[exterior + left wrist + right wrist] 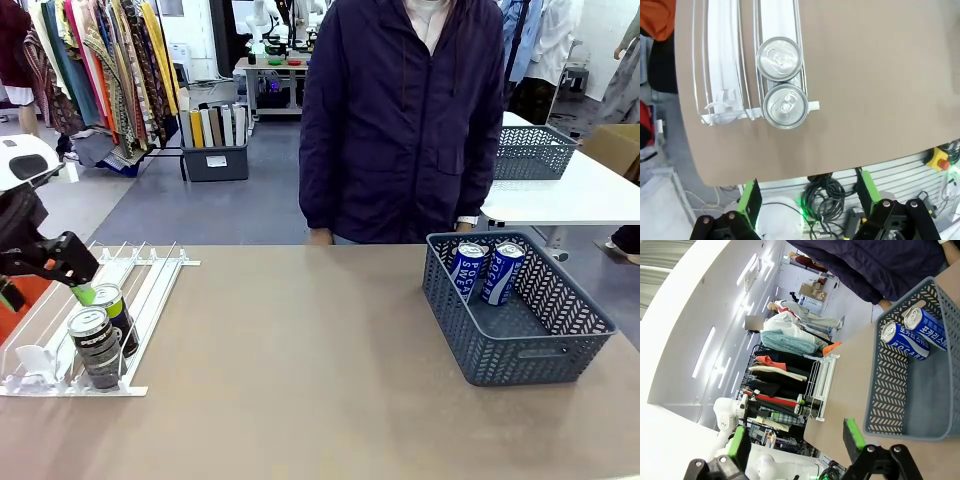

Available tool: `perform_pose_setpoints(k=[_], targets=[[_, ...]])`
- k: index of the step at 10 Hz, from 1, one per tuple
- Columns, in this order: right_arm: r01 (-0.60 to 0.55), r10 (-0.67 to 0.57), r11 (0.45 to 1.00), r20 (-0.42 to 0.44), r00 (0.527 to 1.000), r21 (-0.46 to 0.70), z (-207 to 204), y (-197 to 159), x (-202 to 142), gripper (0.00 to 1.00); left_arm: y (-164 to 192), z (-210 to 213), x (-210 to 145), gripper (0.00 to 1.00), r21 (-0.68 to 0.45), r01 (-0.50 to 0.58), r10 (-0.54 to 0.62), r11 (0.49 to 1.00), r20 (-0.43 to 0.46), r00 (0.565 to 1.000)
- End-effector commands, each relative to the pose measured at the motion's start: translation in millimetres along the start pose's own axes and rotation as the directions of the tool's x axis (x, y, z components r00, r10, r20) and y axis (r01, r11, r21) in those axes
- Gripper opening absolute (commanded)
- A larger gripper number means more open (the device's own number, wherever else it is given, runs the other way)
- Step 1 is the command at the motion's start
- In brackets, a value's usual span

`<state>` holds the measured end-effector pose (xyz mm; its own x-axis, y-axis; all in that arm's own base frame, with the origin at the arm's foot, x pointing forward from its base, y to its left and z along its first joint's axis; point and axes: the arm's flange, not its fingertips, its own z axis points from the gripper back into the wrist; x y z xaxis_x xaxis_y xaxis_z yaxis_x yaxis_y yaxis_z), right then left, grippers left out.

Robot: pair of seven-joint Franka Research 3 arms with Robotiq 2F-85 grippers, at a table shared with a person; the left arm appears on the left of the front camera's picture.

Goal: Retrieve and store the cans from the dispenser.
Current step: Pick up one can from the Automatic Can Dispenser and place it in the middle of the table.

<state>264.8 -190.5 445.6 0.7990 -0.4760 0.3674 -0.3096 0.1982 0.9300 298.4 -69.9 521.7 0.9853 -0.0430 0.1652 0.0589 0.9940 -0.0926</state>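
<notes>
Two black cans (785, 106), upright, one behind the other at the stop end of the dispenser (722, 75) on the left of the desk (320, 350), just below the left end effector (807, 197), jaws spread wide and empty; right end effector (796, 440), likewise open, well apart near the basket (890, 390).

White "POCARI SWE" on two blue cans (468, 270) in a grey basket (530, 352), Korean lettering on one

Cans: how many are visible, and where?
4. Front black can and rear black can in one lane of the dispenser, at its stop end; left blue can and right blue can in the grey basket. None seems hidden.
</notes>
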Motion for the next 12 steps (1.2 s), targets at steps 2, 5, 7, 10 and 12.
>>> perform_pose_setpoints(k=[2,5,7,10,12], targets=[[-0.005,0.005,1.0,0.02,1.0,0.023,-2,5,4,1.0,-6,-33,20,1.0,0.064,0.039,-0.04,0.997,0.013,0.999],[-0.005,0.005,1.0,0.02,1.0,0.023,-2,5,4,1.0,-6,-82,39,1.0,0.176,-0.007,0.011,0.984,-0.021,1.0],[-0.005,0.005,1.0,0.02,1.0,0.023,-2,5,4,1.0,0,-113,47,1.0,0.177,-0.02,0.027,0.984,-0.033,0.999],[-0.005,0.005,1.0,0.02,1.0,0.023,-2,5,4,1.0,10,-142,53,1.0,0.162,-0.051,0.063,0.986,-0.072,0.995],[-0.005,0.005,1.0,0.02,1.0,0.023,-2,5,4,1.0,14,-145,52,1.0,0.146,-0.058,0.073,0.988,-0.101,0.992]])
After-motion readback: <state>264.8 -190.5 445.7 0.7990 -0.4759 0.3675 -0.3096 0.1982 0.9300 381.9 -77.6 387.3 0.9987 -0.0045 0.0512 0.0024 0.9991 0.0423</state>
